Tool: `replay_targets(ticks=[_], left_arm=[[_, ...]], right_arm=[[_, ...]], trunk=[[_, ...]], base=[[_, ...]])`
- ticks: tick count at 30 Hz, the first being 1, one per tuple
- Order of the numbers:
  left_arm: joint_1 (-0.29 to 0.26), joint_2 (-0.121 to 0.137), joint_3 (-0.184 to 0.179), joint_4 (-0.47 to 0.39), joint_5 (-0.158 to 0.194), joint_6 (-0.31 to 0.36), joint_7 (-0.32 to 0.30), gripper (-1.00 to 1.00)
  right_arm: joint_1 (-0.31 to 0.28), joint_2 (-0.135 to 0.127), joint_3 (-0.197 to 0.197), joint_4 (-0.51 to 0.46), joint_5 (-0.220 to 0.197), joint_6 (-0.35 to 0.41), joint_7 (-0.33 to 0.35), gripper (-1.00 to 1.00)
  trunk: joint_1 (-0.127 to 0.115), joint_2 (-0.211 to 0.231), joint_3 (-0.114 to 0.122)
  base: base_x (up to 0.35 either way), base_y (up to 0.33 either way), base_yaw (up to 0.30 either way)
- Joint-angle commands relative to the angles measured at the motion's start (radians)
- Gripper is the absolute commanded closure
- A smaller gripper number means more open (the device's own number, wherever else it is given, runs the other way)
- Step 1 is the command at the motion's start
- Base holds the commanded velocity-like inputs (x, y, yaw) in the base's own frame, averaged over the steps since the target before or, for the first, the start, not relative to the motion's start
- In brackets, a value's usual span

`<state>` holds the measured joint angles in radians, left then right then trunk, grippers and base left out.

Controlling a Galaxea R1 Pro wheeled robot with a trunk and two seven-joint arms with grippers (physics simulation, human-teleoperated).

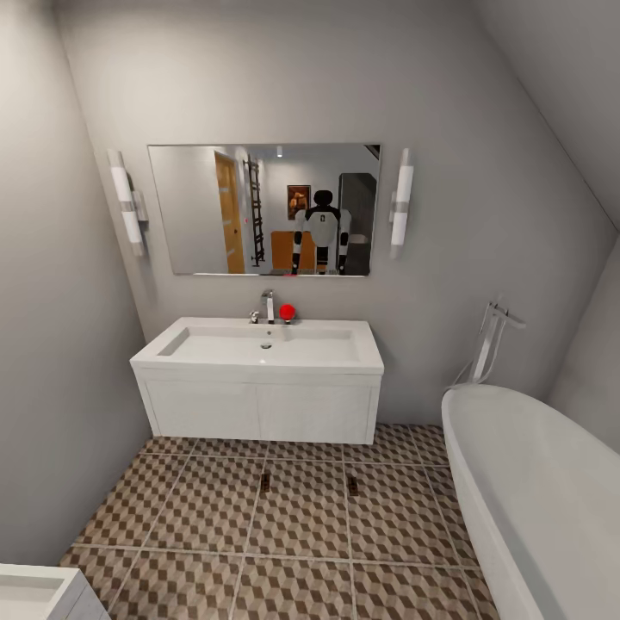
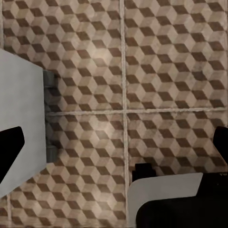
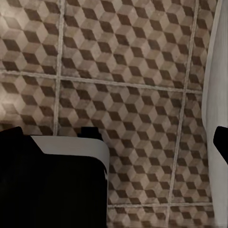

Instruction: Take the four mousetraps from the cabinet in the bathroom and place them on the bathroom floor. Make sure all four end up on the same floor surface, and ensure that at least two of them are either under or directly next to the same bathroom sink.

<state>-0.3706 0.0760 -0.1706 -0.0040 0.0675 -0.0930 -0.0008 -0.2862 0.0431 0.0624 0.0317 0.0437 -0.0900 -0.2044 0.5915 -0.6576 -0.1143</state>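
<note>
Two small dark mousetraps lie on the cube-patterned bathroom floor (image 1: 207, 508) just in front of the vanity: one mousetrap (image 1: 264, 482) to the left and the other mousetrap (image 1: 352, 486) to the right. Behind them hangs the white bathroom sink (image 1: 258, 344) with its chrome tap. The cabinet is in view. My left gripper (image 2: 114, 147) is open over bare tiles, with dark fingertips (image 2: 9, 147) at the picture's edges. My right gripper (image 3: 116, 142) is also open over tiles, with nothing between its fingers (image 3: 222, 142).
A white bathtub (image 1: 534, 482) fills the right side; its edge (image 3: 214, 71) shows by my right arm. The white cabinet's corner (image 1: 34, 594) stands at the lower left. A mirror (image 1: 263, 209) above the sink reflects the robot. A red object (image 1: 287, 312) sits by the tap.
</note>
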Motion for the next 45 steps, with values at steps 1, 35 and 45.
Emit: replay_targets(ticks=[1,35,45], left_arm=[[0.006,0.000,-0.008,0.001,0.007,-0.001,-0.001,-1.00],[0.101,-0.001,-0.007,0.000,0.011,0.005,0.001,-1.00],[0.102,-0.002,-0.006,0.000,0.046,0.005,0.002,-1.00]], right_arm=[[-0.001,0.001,0.006,0.003,0.004,0.006,-0.005,-1.00],[-0.001,0.004,0.006,0.003,0.001,0.096,-0.005,-1.00],[-0.001,0.010,0.008,0.002,0.005,0.095,-0.005,-1.00]], trunk=[[0.000,-0.001,-0.002],[0.000,-0.001,-0.001],[0.000,-0.001,-0.001]], base=[[0.000,0.000,0.000],[0.000,0.000,0.163],[0.000,0.000,0.269]])
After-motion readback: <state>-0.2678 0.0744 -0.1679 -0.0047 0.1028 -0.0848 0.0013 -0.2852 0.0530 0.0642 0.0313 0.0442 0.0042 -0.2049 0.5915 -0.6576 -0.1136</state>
